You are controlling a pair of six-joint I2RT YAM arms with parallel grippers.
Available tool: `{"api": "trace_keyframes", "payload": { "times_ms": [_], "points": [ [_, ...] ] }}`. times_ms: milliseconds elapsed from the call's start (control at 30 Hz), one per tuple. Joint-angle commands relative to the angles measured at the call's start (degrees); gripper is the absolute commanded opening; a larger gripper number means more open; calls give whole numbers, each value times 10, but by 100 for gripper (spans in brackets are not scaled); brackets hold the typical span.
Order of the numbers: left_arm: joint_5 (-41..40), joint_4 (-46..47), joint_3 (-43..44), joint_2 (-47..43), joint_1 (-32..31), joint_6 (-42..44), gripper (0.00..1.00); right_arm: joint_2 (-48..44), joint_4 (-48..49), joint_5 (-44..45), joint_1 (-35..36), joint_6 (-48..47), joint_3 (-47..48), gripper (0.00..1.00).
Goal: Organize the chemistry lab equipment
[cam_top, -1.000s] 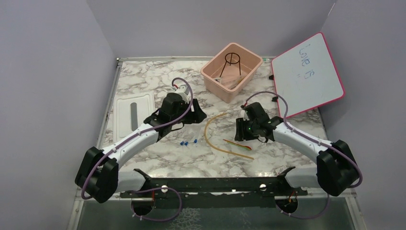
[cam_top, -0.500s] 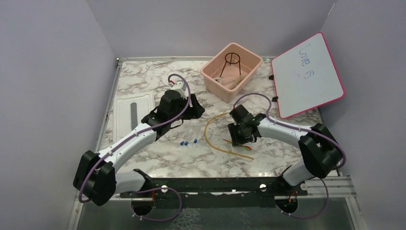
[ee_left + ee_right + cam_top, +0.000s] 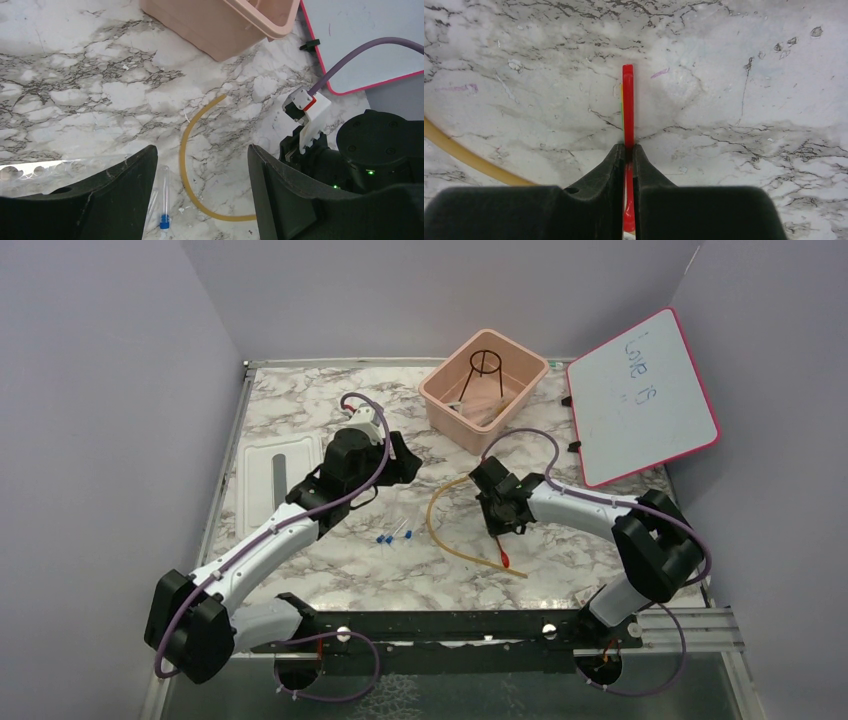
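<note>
Marble-patterned tabletop (image 3: 300, 405) is ringed by plain grey walls. The right gripper (image 3: 628, 147) is pressed together on a thin red tool (image 3: 627, 100), pinched edge-on near the middle of the table; whether its far end is clear of the surface cannot be told. The left gripper (image 3: 201, 150) is spread wide and empty above the tan rubber tube (image 3: 184, 150), with a blue-tipped piece (image 3: 164, 219) just beside it.

So narrow a pinch could allow the tool to swivel or slip out when it is carried. The tube (image 3: 432, 515) lies just beside the tool and could be dragged along.

At the back, the pink bin (image 3: 455, 420) is seen to hold a black wire tripod (image 3: 485, 362), standing upright, and some pale pieces that cannot be identified. The tool could catch on the tripod's ring when it is dropped in.
</note>
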Motion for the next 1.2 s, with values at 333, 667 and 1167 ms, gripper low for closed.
{"api": "trace_keyframes", "payload": {
  "times_ms": [333,667,1167],
  "points": [
    [-32,-14,-5,-50,0,22,70,-110,66,52,0,22,1,2],
    [-106,-38,22,-115,0,90,71,-243,156,97,1,17,54,2],
    [-158,-24,-20,-205,0,163,77,4,219,205,-90,63,334,2]
  ]
}}
